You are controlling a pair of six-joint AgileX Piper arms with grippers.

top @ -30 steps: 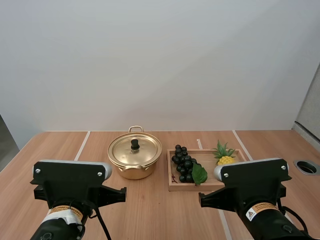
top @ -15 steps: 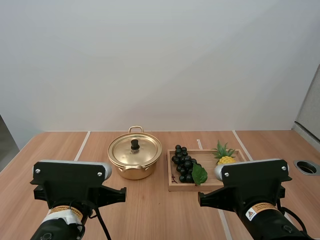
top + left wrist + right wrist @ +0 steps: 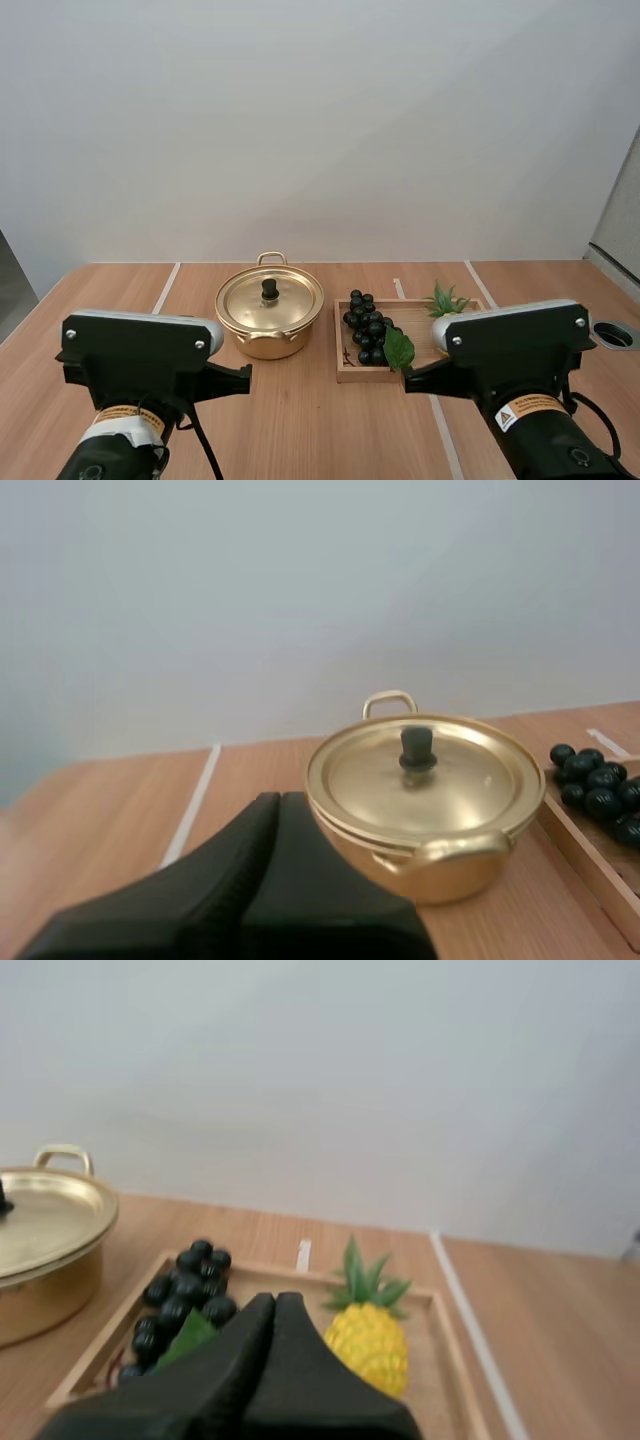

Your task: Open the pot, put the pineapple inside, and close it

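Left gripper (image 3: 278, 800) pressed together, holding nothing, just short of round gold metal pot (image 3: 269, 318), lid (image 3: 272, 299) on. Rectangular wooden tray (image 3: 345, 372) beside pot holds black grape bunch (image 3: 367, 328), then small yellow pineapple (image 3: 368, 1338) at its right end. Right gripper (image 3: 274, 1302) pressed together, holding nothing, near tray.

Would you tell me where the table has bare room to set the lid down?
Bare table lies left of the pot, out to the left edge, and in front of it toward the arms. The gap between pot and wooden tray is narrow. The tray is crowded with grapes and pineapple.
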